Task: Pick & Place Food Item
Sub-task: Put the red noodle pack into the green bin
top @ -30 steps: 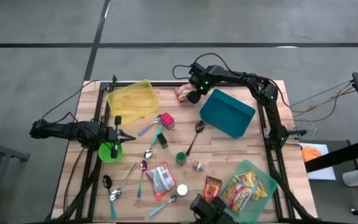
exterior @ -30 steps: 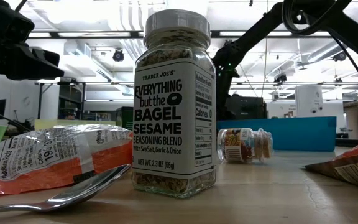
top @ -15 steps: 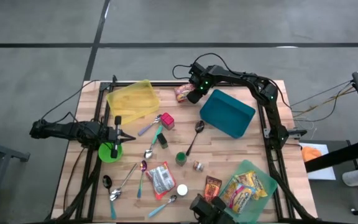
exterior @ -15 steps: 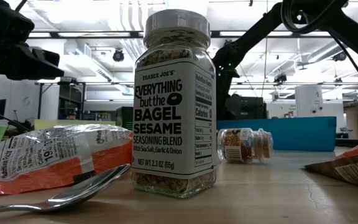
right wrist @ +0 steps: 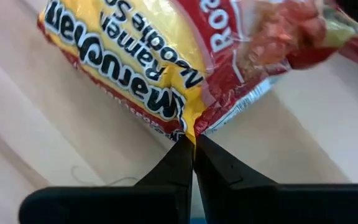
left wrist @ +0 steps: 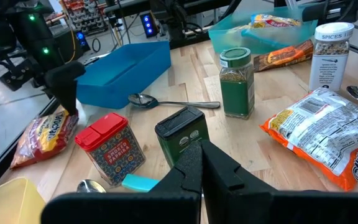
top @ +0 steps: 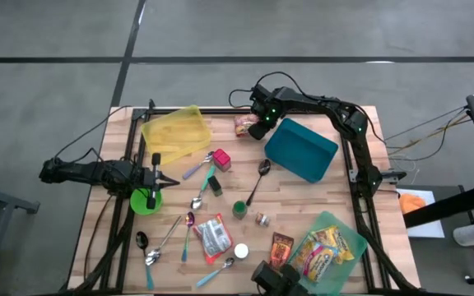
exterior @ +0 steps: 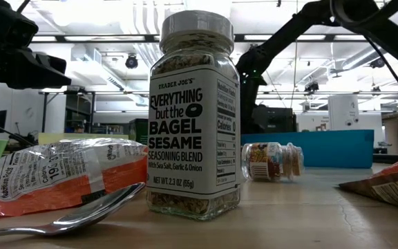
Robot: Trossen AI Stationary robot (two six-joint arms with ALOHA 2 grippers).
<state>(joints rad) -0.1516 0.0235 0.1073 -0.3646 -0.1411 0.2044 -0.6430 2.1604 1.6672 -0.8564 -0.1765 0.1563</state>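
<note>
pinching the edge of the ramen packet [right wrist: 166,68], the right gripper [right wrist: 193,144] is clamped on it at the table's far side, just beside the blue bin [top: 301,149]. the left gripper [left wrist: 200,163] is held closed, empty, near the green cup [top: 145,200].

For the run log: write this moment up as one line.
right gripper: shut on ramen packet edge, beside blue bin | left gripper: shut, idle over green cup | packet not yet in bin

Glossy plastic ramen packet [right wrist: 166,56] on pale, smooth wooden table [right wrist: 55,137].
</note>
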